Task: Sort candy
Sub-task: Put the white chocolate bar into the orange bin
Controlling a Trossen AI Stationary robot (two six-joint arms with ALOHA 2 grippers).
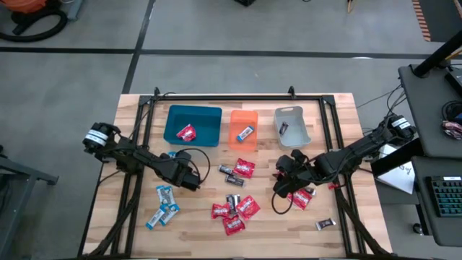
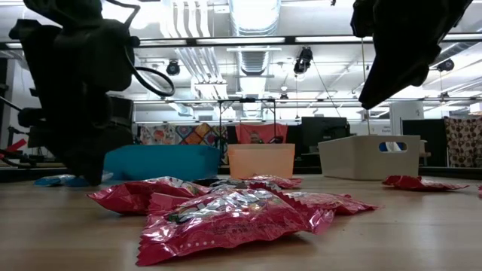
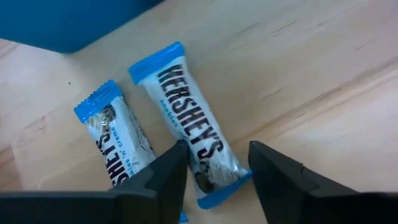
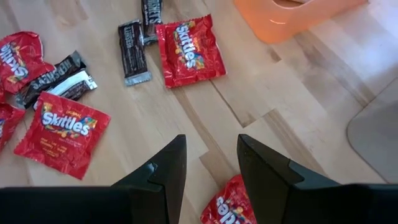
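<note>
My left gripper (image 3: pixel 212 177) hangs low with its fingers apart, straddling the end of a blue-and-white Hershey's bar (image 3: pixel 189 124); a second blue-and-white bar (image 3: pixel 115 140) lies just beside it. My right gripper (image 4: pixel 208 168) hovers with its fingers apart over bare wood, a red Skittles pack (image 4: pixel 233 205) just below it. Farther off I count four more Skittles packs (image 4: pixel 62 132) and three dark bars (image 4: pixel 132 50). Beyond stand three trays: blue tray (image 1: pixel 209 119), orange tray (image 1: pixel 253 117), grey tray (image 1: pixel 299 126), each holding one candy.
</note>
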